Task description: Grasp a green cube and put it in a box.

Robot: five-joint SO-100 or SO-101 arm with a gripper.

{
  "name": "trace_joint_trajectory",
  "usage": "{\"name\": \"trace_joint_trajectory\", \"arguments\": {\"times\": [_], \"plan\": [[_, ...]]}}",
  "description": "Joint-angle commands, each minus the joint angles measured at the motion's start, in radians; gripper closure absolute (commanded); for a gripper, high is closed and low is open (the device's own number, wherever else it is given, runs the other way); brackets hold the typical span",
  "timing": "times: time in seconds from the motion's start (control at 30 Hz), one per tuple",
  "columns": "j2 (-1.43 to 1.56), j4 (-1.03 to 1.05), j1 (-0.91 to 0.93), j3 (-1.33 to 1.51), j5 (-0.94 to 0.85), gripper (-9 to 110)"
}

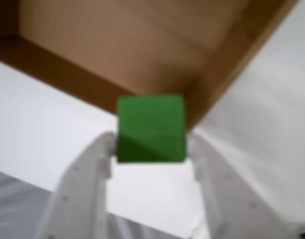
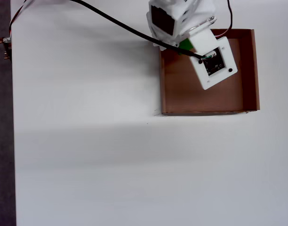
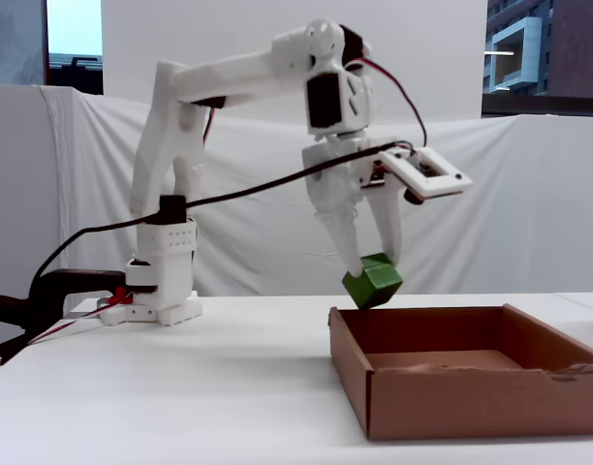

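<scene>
Overhead, matte cube (image 3: 372, 281), cardboard box (image 3: 442, 402).

The arm (image 3: 229, 77) reaches out, wrist bent down (jaws clamped, pointing downward).

White table (image 3: 229, 387), matte and evenly lit. White cloth (image 3: 510, 213) hangs as a backdrop behind it, below a white wall (image 3: 229, 29). Windows at upper left (image 3: 74, 29) and upper right (image 3: 544, 53), the right showing buildings in daylight.
</scene>
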Motion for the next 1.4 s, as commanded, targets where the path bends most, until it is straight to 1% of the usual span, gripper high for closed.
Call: {"name": "trace_joint_trajectory", "arguments": {"times": [0.0,0.17,0.67,1.17,1.23,1.27,1.37], "plan": [[0.006,0.005,-0.021,-0.028,0.003,86],[-0.041,-0.003,-0.025,-0.026,0.003,86],[-0.195,-0.023,0.029,-0.156,-0.009,86],[-0.285,-0.028,0.031,-0.212,-0.009,86],[-0.290,-0.028,0.025,-0.212,-0.009,85],[-0.290,-0.028,0.023,-0.212,-0.008,81],[-0.284,-0.028,0.025,-0.209,-0.006,80]]}}
